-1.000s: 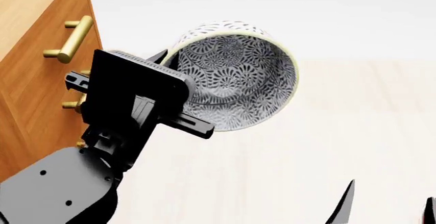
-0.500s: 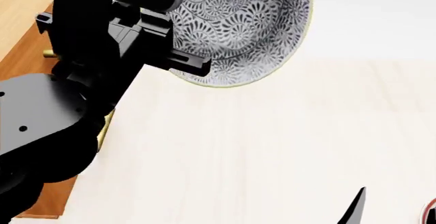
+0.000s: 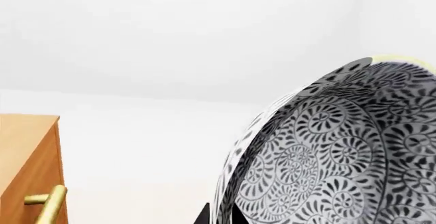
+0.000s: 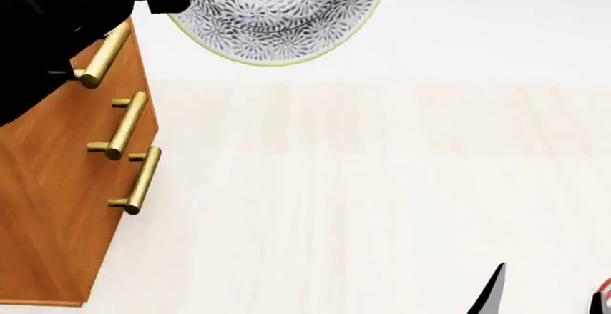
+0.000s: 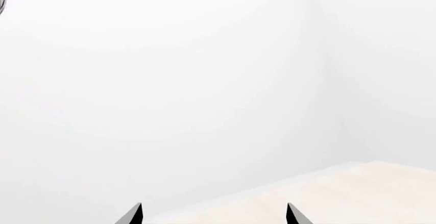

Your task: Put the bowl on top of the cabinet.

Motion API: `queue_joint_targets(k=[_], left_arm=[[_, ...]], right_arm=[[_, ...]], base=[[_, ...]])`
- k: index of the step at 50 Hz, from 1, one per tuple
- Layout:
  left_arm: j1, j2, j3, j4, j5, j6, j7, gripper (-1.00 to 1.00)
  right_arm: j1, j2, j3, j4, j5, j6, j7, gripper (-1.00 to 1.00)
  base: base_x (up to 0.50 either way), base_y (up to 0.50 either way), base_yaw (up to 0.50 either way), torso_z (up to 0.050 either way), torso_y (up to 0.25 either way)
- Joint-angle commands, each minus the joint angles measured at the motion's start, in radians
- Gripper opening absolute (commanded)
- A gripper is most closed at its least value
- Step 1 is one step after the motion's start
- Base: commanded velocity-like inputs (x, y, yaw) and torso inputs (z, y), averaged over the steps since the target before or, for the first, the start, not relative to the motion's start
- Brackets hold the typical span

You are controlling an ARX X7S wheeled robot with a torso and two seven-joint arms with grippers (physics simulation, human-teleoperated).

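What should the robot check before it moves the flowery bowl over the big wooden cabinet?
1. Deep white bowl with grey-black lace pattern off the floor: ok.
2. Left gripper's hold on the bowl: cannot tell, fingers hidden.
3. Bowl raised above the top of the tall orange-brown wooden cabinet: ok in the left wrist view.
4. Bowl over the cabinet top: not ok, it hangs beside it.
5. Right gripper open and empty: ok.

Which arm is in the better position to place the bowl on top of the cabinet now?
The left arm. Its hand already carries the bowl raised beside the cabinet. The right hand is empty, open and low on the other side.
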Motion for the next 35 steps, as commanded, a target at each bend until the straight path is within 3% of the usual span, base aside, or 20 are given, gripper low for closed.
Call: queue_joint_targets(k=[1,11,26,35], left_arm=[[-0.059,-0.005,-0.138,-0.135,-0.16,-0.008,-0.102,-1.0],[-0.121,-0.009,-0.212,-0.252,-0.246,0.029,-0.155,-1.0],[-0.342,-0.056,-0.128,-0.691,-0.097,0.243,0.114,-1.0],[-0.408,-0.051,-0.134,-0.842,-0.024,0.44,0.143,-1.0]], right_arm=[[0.003,-0.003,0.001,0.004,0.004,0.002,-0.004,1.0],[0.019,-0.009,0.001,0.023,0.02,0.008,-0.017,1.0],[0.072,-0.033,0.0,0.108,0.071,0.038,-0.049,1.0],[0.097,-0.042,0.005,0.145,0.094,0.051,-0.063,1.0]], base=[[0.0,0.0,0.0,0.0,0.0],[0.0,0.0,0.0,0.0,0.001],[0.0,0.0,0.0,0.0,0.0],[0.0,0.0,0.0,0.0,0.001]])
